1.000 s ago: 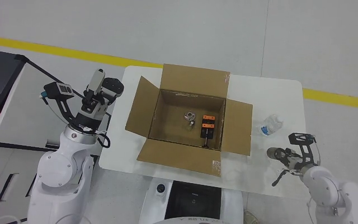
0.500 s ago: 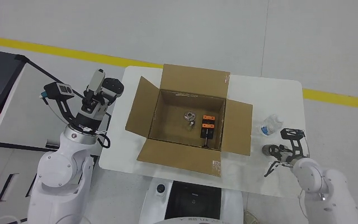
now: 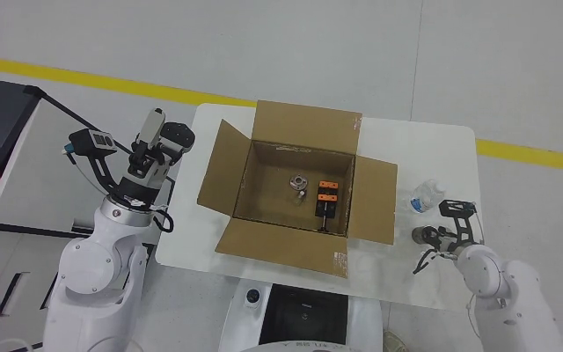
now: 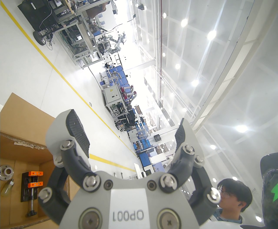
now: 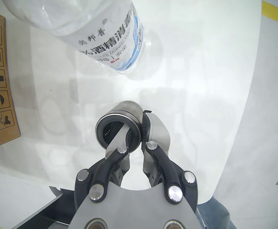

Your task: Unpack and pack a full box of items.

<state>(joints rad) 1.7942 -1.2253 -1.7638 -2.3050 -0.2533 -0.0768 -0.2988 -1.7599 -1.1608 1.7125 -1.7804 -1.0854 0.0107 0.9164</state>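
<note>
Right gripper (image 5: 135,128): linear bearing (image 5: 121,115) pinched by its wall.
One finger partly hidden inside bore; disinfectant bottle (image 5: 97,32) just beyond, top cut off. Left gripper (image 4: 128,128) raised, spread wide, cardboard box (image 4: 19,121) beside it.

The brown corrugated cardboard box (image 3: 281,246) is matt, with rough cut edges. The white table top (image 5: 195,86) is smooth, glossy and reflective. The clear plastic bottle (image 5: 71,19) is glossy with a slick label. The short steel cylinder (image 5: 128,110) has a brushed satin finish and a matt black end ring. The right gripper (image 5: 136,132) and left gripper (image 4: 128,128) are matt grey metal with ribbed black rubber pads (image 4: 77,132).
</note>
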